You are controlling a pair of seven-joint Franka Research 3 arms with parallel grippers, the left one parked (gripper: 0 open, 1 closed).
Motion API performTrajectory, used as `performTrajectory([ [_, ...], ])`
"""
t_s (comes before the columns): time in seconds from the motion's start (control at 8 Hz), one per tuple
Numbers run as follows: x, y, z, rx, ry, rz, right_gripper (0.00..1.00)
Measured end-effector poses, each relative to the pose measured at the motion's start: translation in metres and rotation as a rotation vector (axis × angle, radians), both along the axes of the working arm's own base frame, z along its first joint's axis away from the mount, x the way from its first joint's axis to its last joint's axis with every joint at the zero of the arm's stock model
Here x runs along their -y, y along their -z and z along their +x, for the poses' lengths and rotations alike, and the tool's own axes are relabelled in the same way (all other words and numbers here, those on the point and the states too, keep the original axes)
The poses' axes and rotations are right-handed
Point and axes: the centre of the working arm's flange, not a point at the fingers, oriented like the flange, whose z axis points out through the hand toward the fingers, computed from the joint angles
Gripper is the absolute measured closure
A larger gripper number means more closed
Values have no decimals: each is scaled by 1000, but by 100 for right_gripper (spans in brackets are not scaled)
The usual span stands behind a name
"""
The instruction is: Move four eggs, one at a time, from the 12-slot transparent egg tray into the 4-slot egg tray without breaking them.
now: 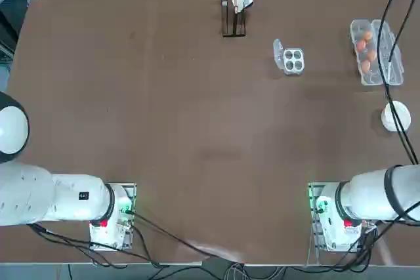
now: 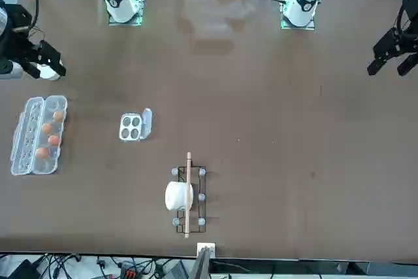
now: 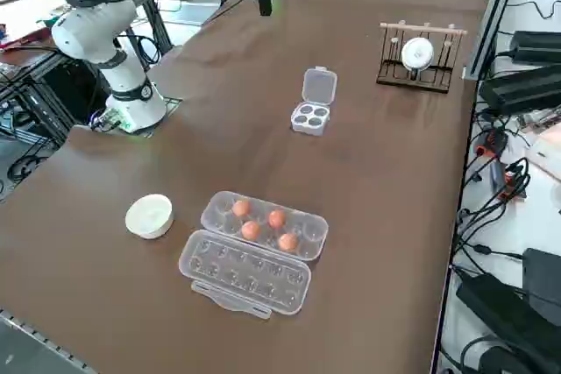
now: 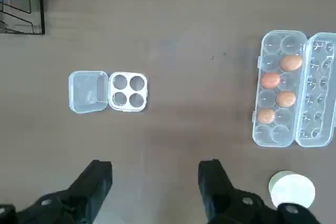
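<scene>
My right gripper hangs above bare brown table, well short of both cartons, its two black fingers spread wide with nothing between them. The 12-slot transparent egg tray lies open toward the far right corner of the table, its hinged clear lid folded flat beside it on the side nearer the table's edge. Four orange-brown eggs sit in its cups, staggered between the two rows in a zigzag along the middle of the carton, with the end cups bare. The 4-slot egg tray stands well apart from the long carton, nearer the table's middle, and its lid flap is laid open on the side away from the eggs; all four of its cups hold nothing. A white round bowl rests on the table just beside the near end of the long carton, between it and my arm's base. At the far edge, a dark wire rack with a wooden rod across it carries a white cup.
</scene>
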Motion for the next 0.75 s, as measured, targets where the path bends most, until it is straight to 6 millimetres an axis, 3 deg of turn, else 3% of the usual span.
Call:
performTrajectory([
  [0.75, -1, 4, 3, -15, -1, 0, 0],
])
